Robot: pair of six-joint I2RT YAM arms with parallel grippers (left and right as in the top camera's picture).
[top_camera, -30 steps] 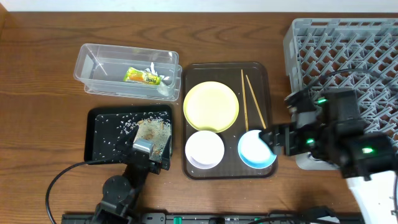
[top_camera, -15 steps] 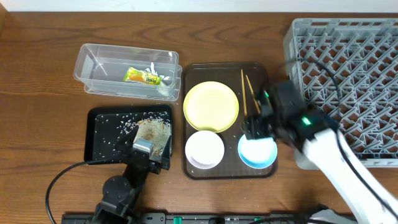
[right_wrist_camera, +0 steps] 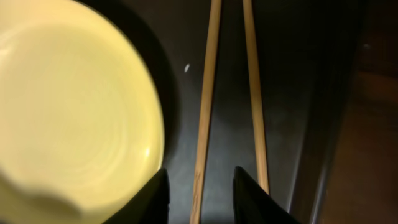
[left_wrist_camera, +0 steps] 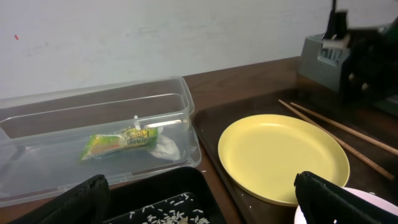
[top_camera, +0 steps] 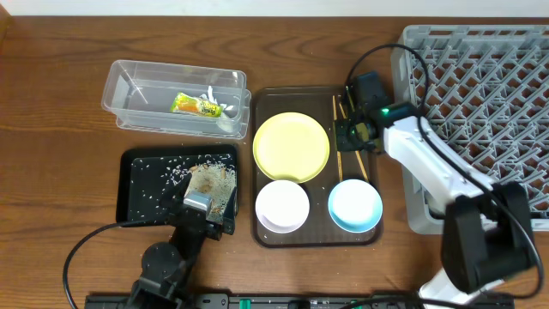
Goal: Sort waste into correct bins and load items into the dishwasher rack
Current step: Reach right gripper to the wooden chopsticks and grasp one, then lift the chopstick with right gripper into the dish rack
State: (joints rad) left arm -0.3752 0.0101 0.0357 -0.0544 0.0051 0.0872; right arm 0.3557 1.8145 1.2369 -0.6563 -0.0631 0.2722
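Two wooden chopsticks [top_camera: 338,116] [right_wrist_camera: 206,106] lie on the right side of the dark brown tray, beside the pale yellow plate [top_camera: 292,146] [right_wrist_camera: 68,106] [left_wrist_camera: 280,155]. My right gripper [top_camera: 351,137] [right_wrist_camera: 200,200] hangs low over them, jaws narrowly apart. The left chopstick runs between the fingers without touching them, and the right chopstick [right_wrist_camera: 255,118] runs under the right finger. The white bowl [top_camera: 282,206] and blue bowl [top_camera: 355,206] sit in front of the plate. My left gripper [top_camera: 208,215] [left_wrist_camera: 199,211] stands wide open over the black tray [top_camera: 141,184] of rice grains [left_wrist_camera: 168,208]. The snack wrapper [top_camera: 197,105] [left_wrist_camera: 118,143] lies in the clear tub [top_camera: 129,86].
The grey dishwasher rack [top_camera: 480,103] fills the right side, close behind my right arm. The dark brown serving tray [top_camera: 300,236] holds the dishes. A brownish food lump [top_camera: 210,178] sits among the rice. Cables run along the front edge.
My right arm has swung from beside the blue bowl, near the rack, up to the chopsticks, and its jaws have narrowed. The left arm has not moved.
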